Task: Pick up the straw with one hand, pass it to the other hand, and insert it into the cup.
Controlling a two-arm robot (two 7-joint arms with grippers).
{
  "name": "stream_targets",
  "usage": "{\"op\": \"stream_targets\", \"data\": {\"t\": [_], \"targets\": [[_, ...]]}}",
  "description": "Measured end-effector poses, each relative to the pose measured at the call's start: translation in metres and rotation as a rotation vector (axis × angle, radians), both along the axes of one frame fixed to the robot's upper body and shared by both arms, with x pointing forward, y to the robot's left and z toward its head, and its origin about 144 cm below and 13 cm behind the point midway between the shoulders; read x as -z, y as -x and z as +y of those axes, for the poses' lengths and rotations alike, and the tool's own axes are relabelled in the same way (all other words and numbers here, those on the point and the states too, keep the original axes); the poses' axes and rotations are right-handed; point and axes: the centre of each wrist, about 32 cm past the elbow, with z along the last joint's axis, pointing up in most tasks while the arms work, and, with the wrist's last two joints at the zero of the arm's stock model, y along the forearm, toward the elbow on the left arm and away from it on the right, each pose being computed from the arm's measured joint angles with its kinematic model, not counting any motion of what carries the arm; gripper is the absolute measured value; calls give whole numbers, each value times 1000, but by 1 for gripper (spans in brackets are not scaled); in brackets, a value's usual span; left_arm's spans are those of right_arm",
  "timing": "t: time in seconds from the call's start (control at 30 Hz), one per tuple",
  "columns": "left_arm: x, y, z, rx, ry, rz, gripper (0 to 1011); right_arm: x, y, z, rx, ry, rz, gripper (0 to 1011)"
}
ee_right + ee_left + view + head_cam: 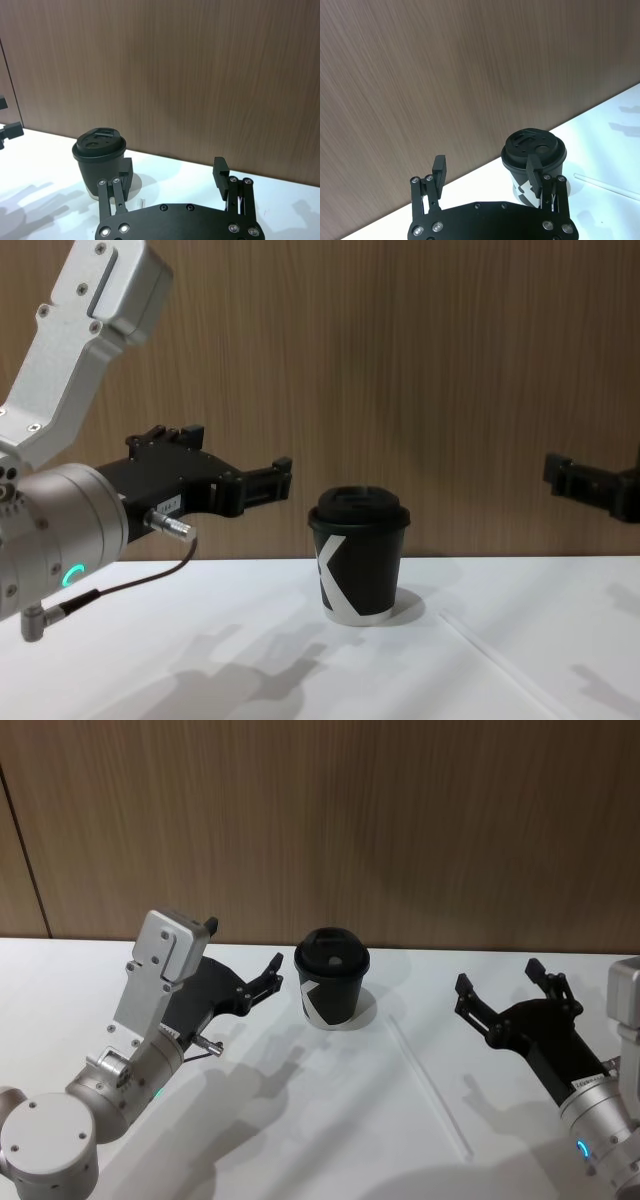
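Note:
The thin white straw (pixel 430 1085) lies flat on the white table, running from right of the cup toward the front, left of my right gripper. The black lidded cup (pixel 332 978) with its white angular mark stands upright at the table's back middle. My left gripper (pixel 243 945) hovers open and empty just left of the cup, pointing at it. My right gripper (pixel 498 976) hangs open and empty to the right of cup and straw. The left wrist view shows the cup (pixel 532 150) behind one fingertip (pixel 534 169) and part of the straw (pixel 607 186).
A brown wood-grain wall (pixel 400 820) closes off the back edge of the white table (pixel 300 1120). From the chest view the cup (pixel 360 555) stands between the left gripper (pixel 240 455) and the right gripper (pixel 590 480).

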Motion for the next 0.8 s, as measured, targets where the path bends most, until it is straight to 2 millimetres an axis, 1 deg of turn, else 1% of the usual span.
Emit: {"op": "stream_targets", "data": {"t": [0.27, 0.47, 0.8], "targets": [[0, 0, 0, 0, 0, 0, 1003, 2, -4, -8, -29, 30, 8, 1001], [0, 0, 0, 0, 0, 0, 1003, 4, -9, -20, -73, 73, 24, 1001], [0, 0, 0, 0, 0, 0, 1003, 6, -8, -31, -118, 121, 74, 1001]]}}
